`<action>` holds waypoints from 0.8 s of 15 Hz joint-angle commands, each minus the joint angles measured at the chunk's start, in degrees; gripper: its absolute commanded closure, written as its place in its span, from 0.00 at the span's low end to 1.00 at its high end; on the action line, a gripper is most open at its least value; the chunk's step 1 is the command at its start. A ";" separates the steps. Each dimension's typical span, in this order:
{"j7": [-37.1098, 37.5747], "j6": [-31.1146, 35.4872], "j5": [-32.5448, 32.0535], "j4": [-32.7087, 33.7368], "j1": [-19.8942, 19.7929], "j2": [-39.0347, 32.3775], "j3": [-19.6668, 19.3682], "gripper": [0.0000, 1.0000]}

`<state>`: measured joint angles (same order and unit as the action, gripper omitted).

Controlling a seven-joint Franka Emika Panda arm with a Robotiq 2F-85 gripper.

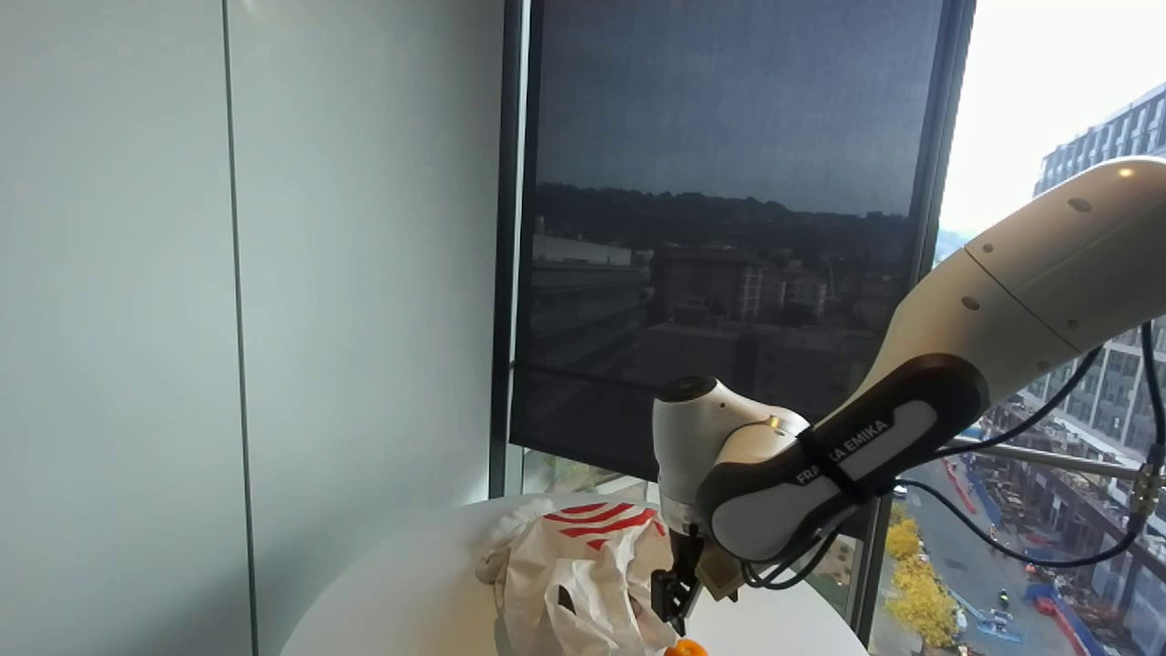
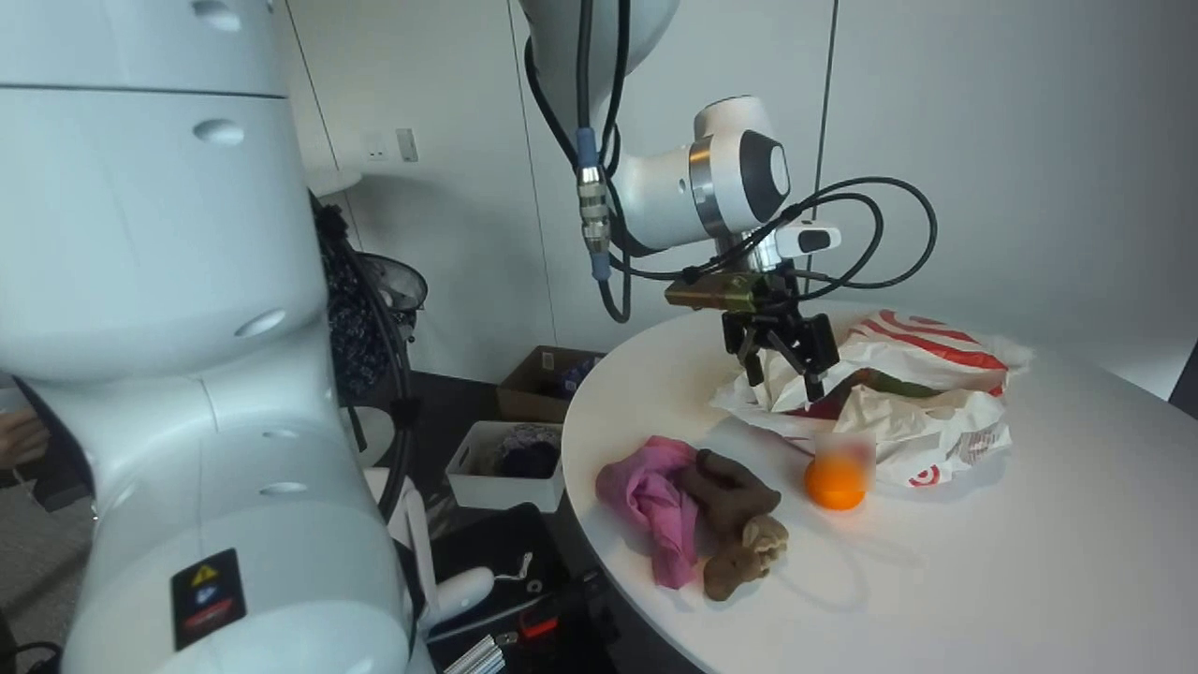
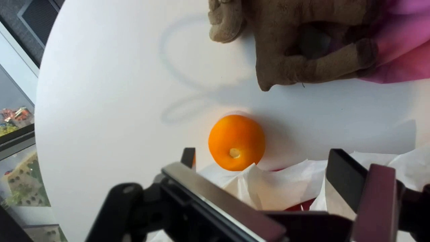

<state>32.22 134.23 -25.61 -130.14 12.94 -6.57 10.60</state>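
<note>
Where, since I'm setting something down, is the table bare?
In an exterior view, bare table lies right of the plush toy, in front of orange and bag; a smaller patch separates pink cloth from bag. Crowded: gripper over the bag, orange beside it, toy against cloth.

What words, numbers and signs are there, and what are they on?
"FRA KA EMIKA": on the robot arm, a black strap across the gap.
Yellow warning triangle: on the arm's sticker; other marks too small to read.
Red ring: on the white bag; small print nearby too blurred to read.
No readable numbers.

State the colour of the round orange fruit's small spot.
The small spot is pale cream, clearest in the wrist view.
</note>
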 commanded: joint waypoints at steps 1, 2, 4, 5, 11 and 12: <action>-3.23 5.15 -0.09 -2.30 -0.47 -2.11 -1.57 0.00; -3.79 6.26 -0.45 -2.35 -0.46 -3.31 -2.12 0.00; -5.00 8.15 -1.84 -2.18 -0.19 -5.61 -3.41 0.00; -5.17 9.42 -2.41 -1.74 -0.01 -6.66 -4.04 0.00; -7.04 18.18 -0.60 1.16 0.07 -11.93 -7.18 0.00; -7.79 19.21 0.21 1.64 0.04 -12.66 -7.45 0.00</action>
<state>27.60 149.94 -27.73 -130.79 12.86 -16.88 4.14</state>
